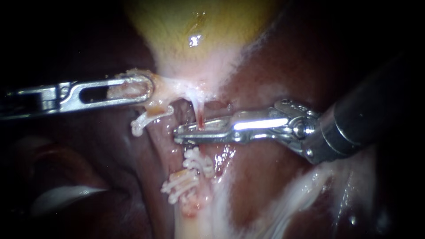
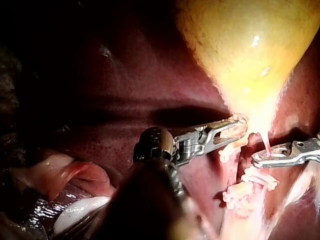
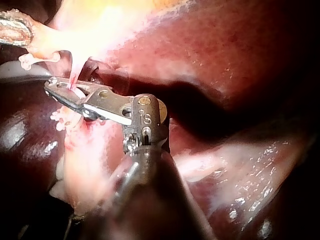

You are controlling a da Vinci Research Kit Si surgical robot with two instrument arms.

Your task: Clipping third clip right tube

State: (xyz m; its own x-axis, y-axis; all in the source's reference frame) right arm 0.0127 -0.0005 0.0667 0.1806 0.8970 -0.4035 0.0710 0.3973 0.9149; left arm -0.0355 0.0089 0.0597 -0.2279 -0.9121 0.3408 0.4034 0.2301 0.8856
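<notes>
Right instrument point(image 1: 180, 134) has its jaws squeezed down on the thin right tube point(image 1: 199, 110). That spot is just under the gallbladder point(image 1: 195, 26) and above the two clips point(image 1: 197, 161) sitting lower on the same strand. Left instrument point(image 1: 148, 88) is clamped on a flap of tissue point(image 1: 170, 87) at the gallbladder's neck, holding it off to the side. My worry: the tube looks skinny and stretched, so a tug from either side could tear it. Or the clip goes on crooked and only catches part of it.
</notes>
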